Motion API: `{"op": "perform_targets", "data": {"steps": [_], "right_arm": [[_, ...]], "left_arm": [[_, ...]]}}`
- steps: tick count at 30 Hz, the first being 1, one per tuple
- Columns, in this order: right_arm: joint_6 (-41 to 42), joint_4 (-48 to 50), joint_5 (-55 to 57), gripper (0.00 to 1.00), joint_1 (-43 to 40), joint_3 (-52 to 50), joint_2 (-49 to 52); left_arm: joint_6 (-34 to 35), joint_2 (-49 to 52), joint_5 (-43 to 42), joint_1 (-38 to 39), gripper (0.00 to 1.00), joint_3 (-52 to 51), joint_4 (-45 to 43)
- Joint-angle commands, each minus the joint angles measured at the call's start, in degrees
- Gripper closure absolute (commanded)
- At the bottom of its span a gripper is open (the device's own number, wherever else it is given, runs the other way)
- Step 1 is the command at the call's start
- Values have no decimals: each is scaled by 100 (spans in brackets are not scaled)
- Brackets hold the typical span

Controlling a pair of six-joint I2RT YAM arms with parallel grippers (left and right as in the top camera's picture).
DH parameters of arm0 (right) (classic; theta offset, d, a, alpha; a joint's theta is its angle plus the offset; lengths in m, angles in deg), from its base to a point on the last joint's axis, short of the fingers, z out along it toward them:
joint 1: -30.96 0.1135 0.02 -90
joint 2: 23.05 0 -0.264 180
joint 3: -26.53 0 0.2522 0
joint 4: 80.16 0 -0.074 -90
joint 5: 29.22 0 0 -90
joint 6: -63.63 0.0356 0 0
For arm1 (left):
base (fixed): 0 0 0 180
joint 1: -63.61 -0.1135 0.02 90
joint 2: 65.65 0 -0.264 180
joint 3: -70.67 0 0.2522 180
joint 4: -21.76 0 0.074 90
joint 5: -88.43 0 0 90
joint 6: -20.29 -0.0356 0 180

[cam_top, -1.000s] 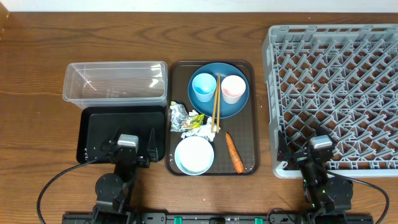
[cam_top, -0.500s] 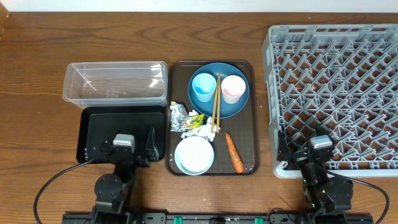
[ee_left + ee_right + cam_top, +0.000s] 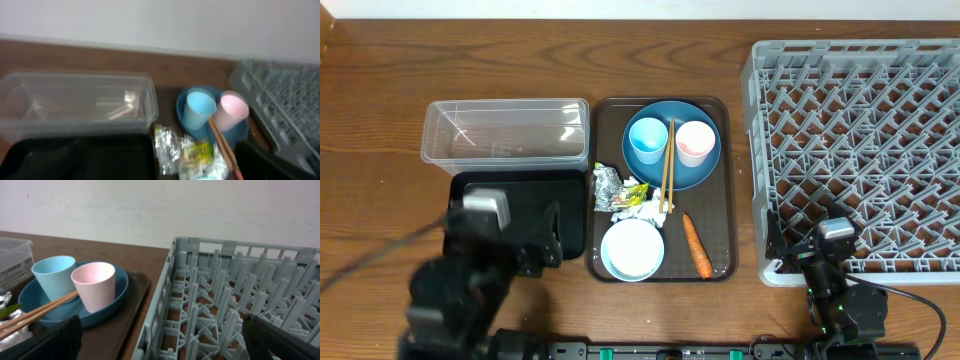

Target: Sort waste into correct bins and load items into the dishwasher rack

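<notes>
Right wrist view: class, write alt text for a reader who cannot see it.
A blue cup and a pink cup stand upright on a dark-blue plate on a brown tray, with chopsticks lying across the plate before them. To the right, a grey pegged rack fills the frame; a white wall is behind.

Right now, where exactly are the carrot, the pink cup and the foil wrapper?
carrot (image 3: pixel 696 245), overhead view, middle of its orange body.
pink cup (image 3: pixel 95 292), right wrist view, on its outer wall below the rim.
foil wrapper (image 3: pixel 607 185), overhead view, on the crumpled silver part.
</notes>
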Motion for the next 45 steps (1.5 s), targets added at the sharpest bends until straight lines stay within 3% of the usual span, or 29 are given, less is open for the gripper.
{"op": "perform_targets", "data": {"steps": [1,6,12,15,19,21,24,29,45], "right_arm": [[-20,-20,-9,1,-33,-9,-24],[-22,-17,-9,1,-33,-9,-24],[-20,-20,-9,1,-33,-9,-24],[-22,-20,-9,1,-33,-9,-24],[-22,-20,-9,1,-33,-9,-24],[-22,-20,-9,1,-33,-9,-24],[-20,-20,-9,1,-33,-9,-24],[-22,-17,-9,1,-33,-9,-24],[-20,-17,-9,1,-33,-9,-24]], "left_arm": [[52,1231,-345,13,5,1364,833],[278,3152,-1156,13,5,3167,2339],[289,4400,-2227,13,5,3403,2312],[284,4892,-2682,129,30,3331,2339],[297,5348,-2120,673,52,3213,2330],[483,5574,-1486,1043,58,3206,2323],[807,5877,-380,1585,58,3204,2173],[809,6319,516,2199,58,3206,1738],[1080,7884,752,2339,57,3204,1309]]}}
